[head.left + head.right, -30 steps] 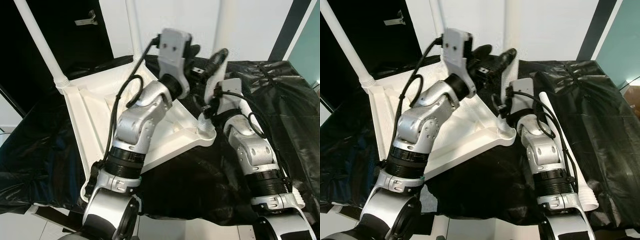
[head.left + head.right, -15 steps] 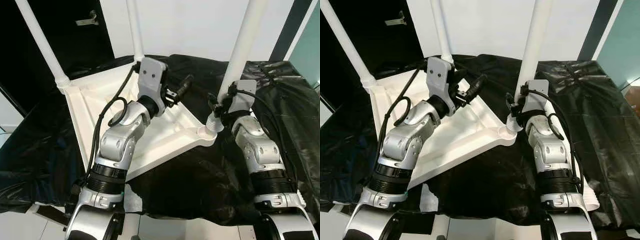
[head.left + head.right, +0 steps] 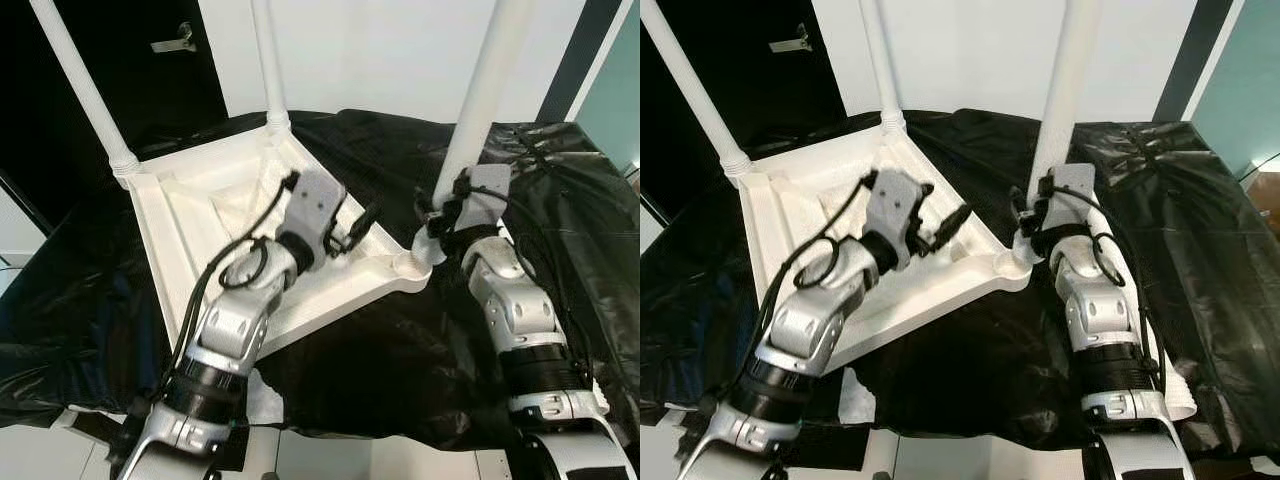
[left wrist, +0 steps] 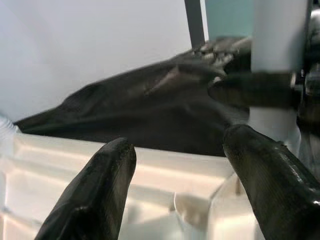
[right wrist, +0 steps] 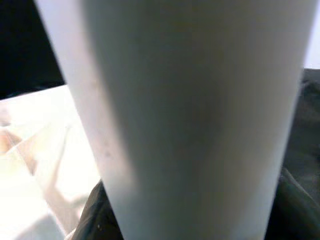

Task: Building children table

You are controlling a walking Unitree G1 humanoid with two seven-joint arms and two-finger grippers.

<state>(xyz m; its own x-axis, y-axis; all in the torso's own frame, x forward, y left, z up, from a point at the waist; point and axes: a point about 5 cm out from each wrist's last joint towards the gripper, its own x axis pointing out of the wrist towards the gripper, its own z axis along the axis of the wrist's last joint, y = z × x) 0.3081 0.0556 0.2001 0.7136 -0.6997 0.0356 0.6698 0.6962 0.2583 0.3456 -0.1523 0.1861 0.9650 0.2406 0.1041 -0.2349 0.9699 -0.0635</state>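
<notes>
Lowered from its raised pose near the far side a second ago, the left end effector (image 3: pixel 352 226) now hovers low over the upturned white tabletop (image 3: pixel 190 215), its two black fingers (image 4: pixel 95 190) spread apart and holding nothing. Over the same second, the third table leg (image 3: pixel 480 100) has stayed at the near right corner socket (image 3: pixel 410 268), where it already stood upright before with the right end effector at its base. The right end effector (image 3: pixel 1035 215) sits against the base of that leg; its wrist camera looks straight at the white tube from very close, and I cannot tell whether its fingers are clenched on it.

My reading is that the third leg is now seated or being seated, with the left arm backing off after helping. Three legs are up, so the build looks well along.

The tabletop lies upside down on the worktop (image 3: pixel 400 350), which is draped in black plastic sheet (image 3: pixel 560 200), with its ribbed underside facing up. Each leg's long axis runs close to vertical, pointing up and out of frame: the far left leg (image 3: pixel 85 90) and this new one lean slightly, and the back leg (image 3: pixel 268 60) stands nearly straight.
</notes>
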